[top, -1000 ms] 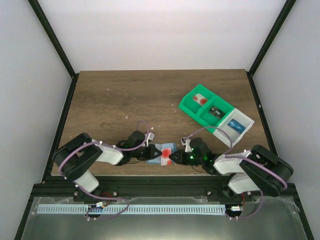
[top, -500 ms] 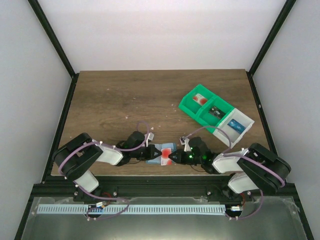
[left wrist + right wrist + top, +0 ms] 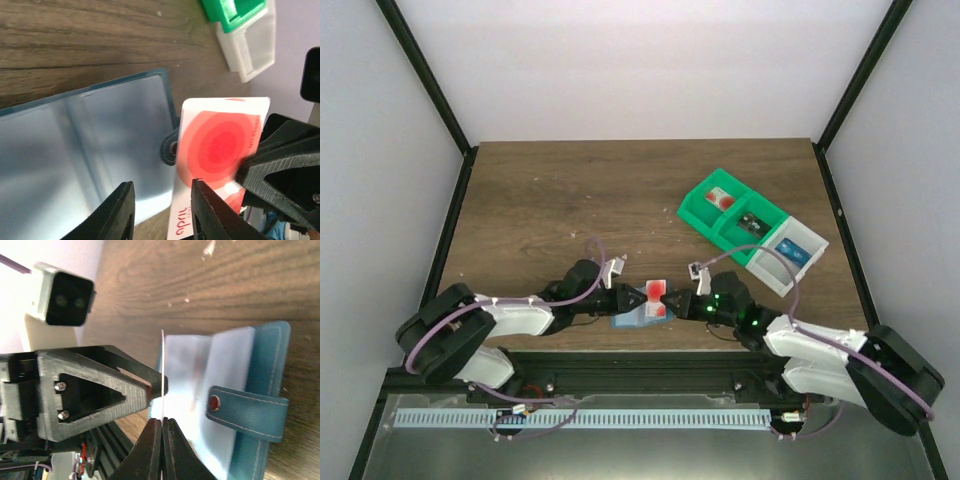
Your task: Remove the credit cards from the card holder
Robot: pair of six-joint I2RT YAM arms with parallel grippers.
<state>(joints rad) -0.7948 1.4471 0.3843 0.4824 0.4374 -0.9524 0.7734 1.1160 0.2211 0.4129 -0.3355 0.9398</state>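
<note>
- A credit card (image 3: 220, 145), white with red circles, is pinched at the middle of one long side between the pressed-together fingers of the right gripper (image 3: 163, 427). In the right wrist view it is seen edge-on, standing above the card holder.
- The left gripper (image 3: 162, 192) is seen with its fingers spread. One fingertip lies against the card's face, but nothing is clamped.
- The card holder (image 3: 100, 145), a light-blue folding wallet, lies opened flat on the wooden table (image 3: 540, 200) at the near edge between the two arms. Its snap strap (image 3: 250, 405) is undone.
- The card is judged to be out of its pocket, or very nearly. It is best drawn away in its own plane, so that its edge is not caught on the holder or on the left finger.
- The holder should be held down if it rises with the card.
- Whether other cards sit in the holder cannot be told; the inner faces in view look bare.
- A green-and-white bin (image 3: 700, 212) stands well apart to the right. A red-and-white item (image 3: 720, 199), a dark item (image 3: 752, 224) and a blue item (image 3: 794, 251) each fill one compartment.
</note>
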